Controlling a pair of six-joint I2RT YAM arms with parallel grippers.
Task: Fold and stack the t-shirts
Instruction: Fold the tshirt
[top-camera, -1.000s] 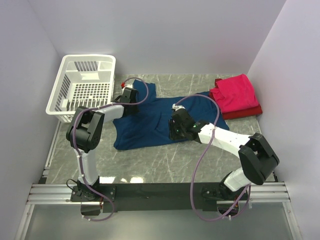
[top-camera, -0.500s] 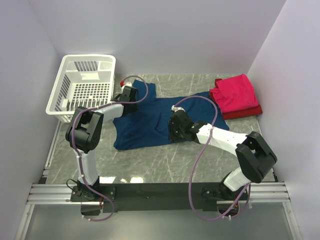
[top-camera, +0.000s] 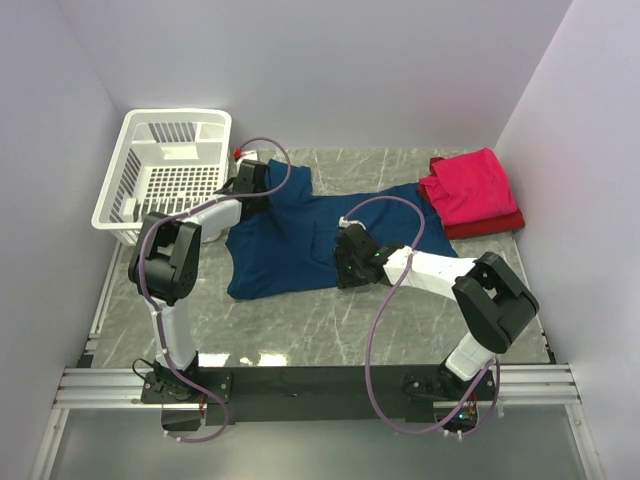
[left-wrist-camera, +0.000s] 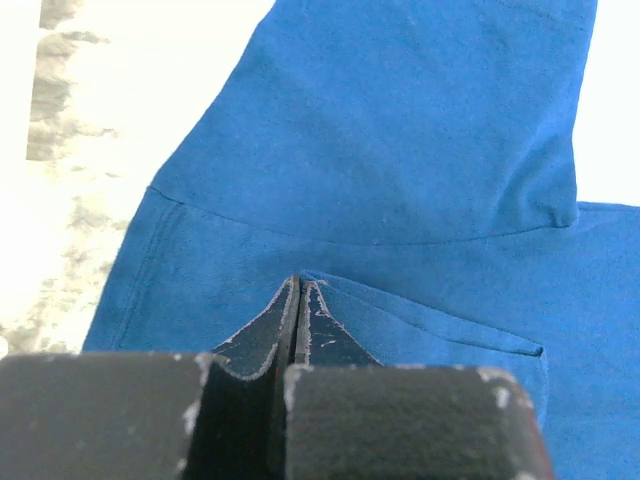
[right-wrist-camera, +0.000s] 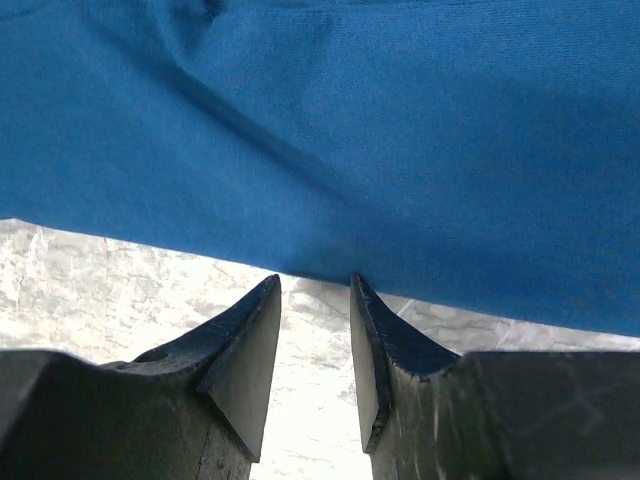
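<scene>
On the table (top-camera: 330, 320), mid-way: spread shirt (top-camera: 290, 240). At far left, just beside its far-left corner: basket (top-camera: 110, 178). At far right, near its right end: folded shirts (top-camera: 470, 190), one on another. Left gripper (top-camera: 247, 180) on the far-left corner of the spread shirt, right gripper (top-camera: 345, 268) at its near hem.

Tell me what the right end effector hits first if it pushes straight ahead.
The blue shirt: its edge lies just beyond the right end effector, though depth is unclear.
</scene>
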